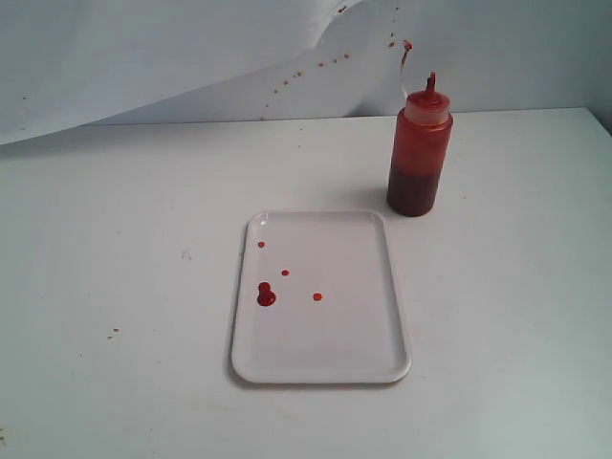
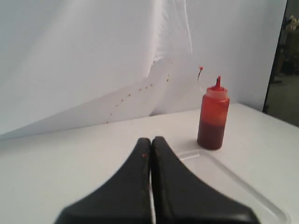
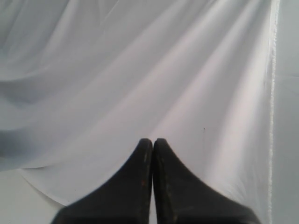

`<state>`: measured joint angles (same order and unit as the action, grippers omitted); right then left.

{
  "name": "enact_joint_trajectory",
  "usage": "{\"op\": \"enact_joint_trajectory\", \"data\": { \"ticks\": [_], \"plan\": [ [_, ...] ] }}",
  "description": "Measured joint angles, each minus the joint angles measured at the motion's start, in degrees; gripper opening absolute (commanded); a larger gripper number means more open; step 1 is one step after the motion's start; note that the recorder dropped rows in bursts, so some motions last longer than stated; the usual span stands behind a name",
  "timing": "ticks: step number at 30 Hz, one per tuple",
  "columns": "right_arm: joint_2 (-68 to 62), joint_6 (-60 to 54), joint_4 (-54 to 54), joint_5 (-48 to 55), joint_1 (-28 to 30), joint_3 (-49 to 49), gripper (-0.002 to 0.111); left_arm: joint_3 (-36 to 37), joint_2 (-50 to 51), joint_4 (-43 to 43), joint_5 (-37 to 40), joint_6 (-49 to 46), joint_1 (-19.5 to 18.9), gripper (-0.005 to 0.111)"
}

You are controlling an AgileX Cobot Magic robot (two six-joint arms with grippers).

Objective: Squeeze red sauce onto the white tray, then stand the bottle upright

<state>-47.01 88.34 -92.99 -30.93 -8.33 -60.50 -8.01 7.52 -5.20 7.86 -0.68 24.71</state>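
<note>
Left claw (image 2: 150,141) closed; bottle (image 1: 419,153) upright.

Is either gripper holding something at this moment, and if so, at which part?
Nothing is held. The left gripper and the right gripper are both shut and empty. The bottle stands upright by itself near the tray.

Looks like a staged robot-lab test bench: a plain flat white tabletop (image 1: 105,363) backed by a draped, creased white fabric sheet (image 1: 143,57) flecked with tiny brownish-red specks (image 1: 298,74)
</note>
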Motion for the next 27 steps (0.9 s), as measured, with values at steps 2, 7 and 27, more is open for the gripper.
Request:
{"op": "enact_joint_trajectory", "data": {
  "ticks": [2,7,27],
  "plan": [
    [0.0,0.0,0.0,0.0,0.0,0.0,0.0,2.1,0.0,0.5,0.2,0.1,0.0,0.0],
    [0.0,0.0,0.0,0.0,0.0,0.0,0.0,7.0,-0.1,2.1,0.7,0.1,-0.8,0.0],
    [0.0,0.0,0.1,0.0,0.0,0.0,0.0,7.7,-7.3,2.8,8.8,0.1,-23.4,0.0]
  ]
}}
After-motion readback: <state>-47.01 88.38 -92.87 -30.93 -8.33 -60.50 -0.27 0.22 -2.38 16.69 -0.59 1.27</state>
